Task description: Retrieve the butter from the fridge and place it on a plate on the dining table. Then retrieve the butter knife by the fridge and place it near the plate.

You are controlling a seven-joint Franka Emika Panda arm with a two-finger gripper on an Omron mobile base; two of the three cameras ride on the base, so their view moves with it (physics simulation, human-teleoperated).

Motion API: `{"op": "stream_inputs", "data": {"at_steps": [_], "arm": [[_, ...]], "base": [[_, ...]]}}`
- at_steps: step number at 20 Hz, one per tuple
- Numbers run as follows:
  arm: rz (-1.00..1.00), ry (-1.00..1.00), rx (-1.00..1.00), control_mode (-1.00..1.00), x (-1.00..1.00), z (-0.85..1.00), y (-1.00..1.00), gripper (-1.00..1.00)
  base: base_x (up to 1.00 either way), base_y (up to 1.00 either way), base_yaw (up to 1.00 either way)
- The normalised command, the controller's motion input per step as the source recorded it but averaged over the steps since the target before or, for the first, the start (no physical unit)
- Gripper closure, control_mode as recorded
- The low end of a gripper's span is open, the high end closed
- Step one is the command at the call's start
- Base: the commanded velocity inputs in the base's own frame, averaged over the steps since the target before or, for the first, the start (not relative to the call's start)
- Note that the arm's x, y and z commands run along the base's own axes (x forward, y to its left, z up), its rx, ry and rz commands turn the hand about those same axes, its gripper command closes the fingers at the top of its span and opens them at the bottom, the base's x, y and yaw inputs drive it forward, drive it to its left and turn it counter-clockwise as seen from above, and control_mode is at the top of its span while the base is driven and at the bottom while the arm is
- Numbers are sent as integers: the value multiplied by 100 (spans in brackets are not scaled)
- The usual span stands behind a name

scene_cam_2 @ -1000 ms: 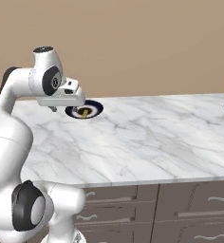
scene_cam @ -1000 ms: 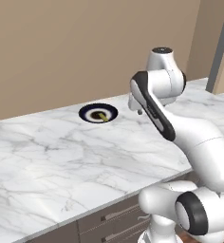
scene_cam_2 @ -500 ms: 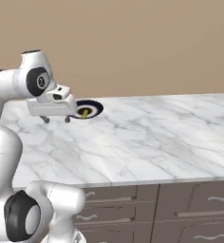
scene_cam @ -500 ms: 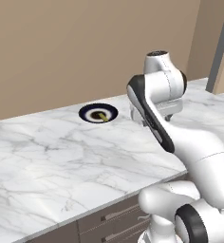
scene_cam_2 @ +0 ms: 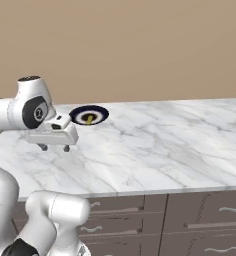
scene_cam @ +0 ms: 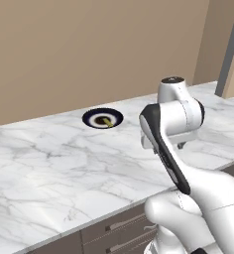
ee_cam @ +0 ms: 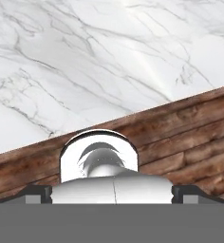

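Note:
The round dark plate (scene_cam: 102, 118) (scene_cam_2: 89, 115) lies near the far edge of the marble dining table (scene_cam: 49, 168) (scene_cam_2: 155, 150). The small yellow butter (scene_cam: 107, 120) (scene_cam_2: 89, 119) lies on it. My gripper (scene_cam_2: 54, 147) hangs open and empty over the table's near part, well short of the plate, fingers pointing down. In the left base view my own forearm covers most of the gripper. The hand view looks down on the table's edge (ee_cam: 133, 114), with wooden floor below it. The fridge and the butter knife are out of view.
A plain tan wall (scene_cam: 89, 44) runs behind the table. Grey drawers (scene_cam_2: 200, 220) sit under the tabletop on my side. A dark vertical post (scene_cam: 230, 44) stands at the far right.
The arm has drawn back from above the plate toward the table's near edge and lowered. The gripper has stayed open, and the butter stays on the plate.

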Motion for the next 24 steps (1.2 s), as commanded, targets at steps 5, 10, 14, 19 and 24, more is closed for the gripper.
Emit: {"op": "stream_inputs", "data": {"at_steps": [5, 10, 14, 19, 24], "arm": [[0, 4, 16, -100, 0, -19, -31, -100], [-1, 1, 5, -100, 0, -2, -16, -100], [0, 0, 0, -100, 0, 0, 0, -100], [0, 0, 0, -100, -7, 0, 0, -100], [0, 0, 0, 100, -17, 0, 0, -100]], "base": [[0, 0, 0], [0, 0, 0], [0, 0, 0], [0, 0, 0], [-37, 0, -1]]}}
